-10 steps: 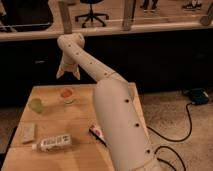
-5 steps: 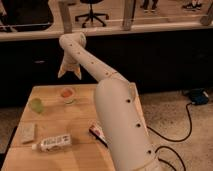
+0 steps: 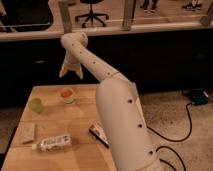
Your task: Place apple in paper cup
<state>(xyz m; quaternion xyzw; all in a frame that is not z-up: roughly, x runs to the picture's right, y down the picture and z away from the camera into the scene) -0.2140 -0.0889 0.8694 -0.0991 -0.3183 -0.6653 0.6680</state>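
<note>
A white paper cup [image 3: 67, 96] stands on the wooden table [image 3: 80, 120] near its back edge, with a reddish-orange round thing, apparently the apple [image 3: 67, 92], showing in its mouth. My gripper [image 3: 71, 75] hangs above the cup and a little behind it, pointing down. Its two fingers [image 3: 63, 73] are spread apart with nothing between them. My white arm [image 3: 115, 115] reaches up from the lower right and covers the table's right part.
A green round object [image 3: 35, 105] sits left of the cup. A beige packet [image 3: 27, 132], a plastic bottle lying on its side [image 3: 52, 143] and a red-and-dark snack bar [image 3: 99, 134] lie nearer the front. A dark counter stands behind the table.
</note>
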